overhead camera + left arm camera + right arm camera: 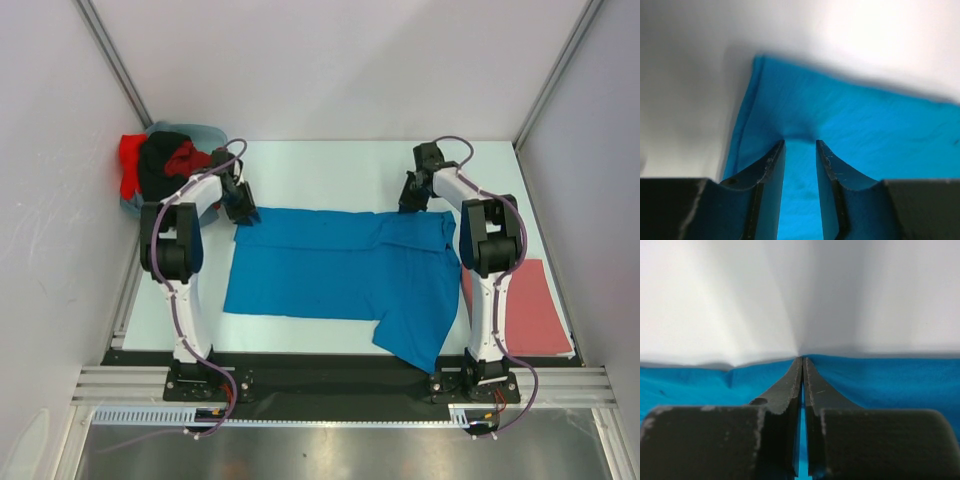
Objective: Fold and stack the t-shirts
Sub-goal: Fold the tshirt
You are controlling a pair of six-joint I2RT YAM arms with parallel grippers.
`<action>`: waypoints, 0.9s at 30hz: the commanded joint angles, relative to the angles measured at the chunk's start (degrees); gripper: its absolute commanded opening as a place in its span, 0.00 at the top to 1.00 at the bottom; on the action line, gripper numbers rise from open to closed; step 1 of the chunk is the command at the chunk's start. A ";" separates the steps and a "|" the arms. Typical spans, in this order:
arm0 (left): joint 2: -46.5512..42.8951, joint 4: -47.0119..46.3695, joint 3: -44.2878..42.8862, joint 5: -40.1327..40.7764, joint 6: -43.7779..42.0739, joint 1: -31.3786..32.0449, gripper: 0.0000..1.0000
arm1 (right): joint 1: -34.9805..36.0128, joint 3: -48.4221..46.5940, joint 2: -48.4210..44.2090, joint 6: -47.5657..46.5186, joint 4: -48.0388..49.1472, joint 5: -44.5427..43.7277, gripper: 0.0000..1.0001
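While I watch from the overhead camera, the blue t-shirt (330,265) lies spread on the tabletop (330,170) between the two arms. Its long axis runs left to right, parallel to the near edge. At its right end a flap juts out toward the near edge, past the straight near hem. I cannot make out the collar, so I cannot say which end is the neck.

My left gripper (243,212) sits at the shirt's far left corner and my right gripper (410,200) on the far hem, toward the right end. From overhead I cannot read either jaw.

The wrist cameras settle that. On the left, the fingers (772,160) stand partly spread with blue cloth showing between them and a small pucker at their tips; I cannot tell whether any fold is caught. On the right, the fingers (785,390) are pressed together, pinching the hem right at its edge.

Only the overhead view shows the rest. A pinkish-red t-shirt (530,305) lies flat just right of the right arm. In the far left corner a red t-shirt (130,160) and a black t-shirt (160,165) are heaped in a grey-blue basket.
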State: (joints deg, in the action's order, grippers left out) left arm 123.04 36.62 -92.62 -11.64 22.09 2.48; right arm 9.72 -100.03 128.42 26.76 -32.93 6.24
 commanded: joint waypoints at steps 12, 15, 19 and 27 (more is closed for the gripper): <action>-35.66 -0.32 33.45 3.46 3.48 -0.72 0.62 | 0.30 8.16 -22.76 -7.25 -15.32 -6.85 0.33; -42.08 0.20 41.10 3.73 7.70 -1.69 0.63 | 0.30 16.69 -30.32 -6.64 -15.41 -2.47 0.28; -48.85 0.82 47.78 4.35 11.04 -4.41 0.58 | -1.09 28.80 -39.28 -5.85 -15.41 -0.53 0.25; -51.76 2.92 50.60 3.29 11.82 -5.38 0.42 | -8.48 35.07 -44.22 -6.46 -12.95 7.28 0.11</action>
State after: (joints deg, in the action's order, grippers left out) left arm 73.21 38.48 -42.04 -8.51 31.03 -2.42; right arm 3.07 -65.12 87.42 20.80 -47.13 8.51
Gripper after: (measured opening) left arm 0.558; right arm 0.876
